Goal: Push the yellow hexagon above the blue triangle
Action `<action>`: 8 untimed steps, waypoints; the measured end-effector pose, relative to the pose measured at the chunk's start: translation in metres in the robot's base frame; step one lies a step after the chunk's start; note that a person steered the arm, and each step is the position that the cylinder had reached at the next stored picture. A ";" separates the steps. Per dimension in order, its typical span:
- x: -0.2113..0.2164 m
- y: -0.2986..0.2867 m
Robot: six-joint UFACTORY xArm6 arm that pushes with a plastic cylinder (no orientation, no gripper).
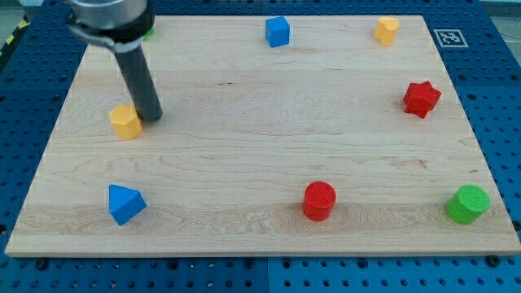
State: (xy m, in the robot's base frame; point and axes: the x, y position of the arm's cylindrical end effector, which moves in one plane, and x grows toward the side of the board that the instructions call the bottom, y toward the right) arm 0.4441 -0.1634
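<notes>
A yellow hexagon (125, 121) lies on the wooden board (260, 163) at the view's left, in the upper half. A blue triangle (125, 203) lies below it near the view's bottom left. My tip (152, 117) stands right beside the yellow hexagon, on its right side, touching or almost touching it. The dark rod rises from there toward the view's top left.
A blue cube (278, 32) sits at the top middle. A second yellow block (387, 30) sits at the top right. A red star (421, 98) is at the right edge. A red cylinder (319, 200) and a green cylinder (467, 203) lie near the bottom.
</notes>
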 end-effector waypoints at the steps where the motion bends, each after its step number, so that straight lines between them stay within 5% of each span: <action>1: 0.012 0.002; 3: -0.052 0.000; 6: 0.035 -0.033; 8: 0.016 -0.053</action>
State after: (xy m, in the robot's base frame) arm 0.4599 -0.2168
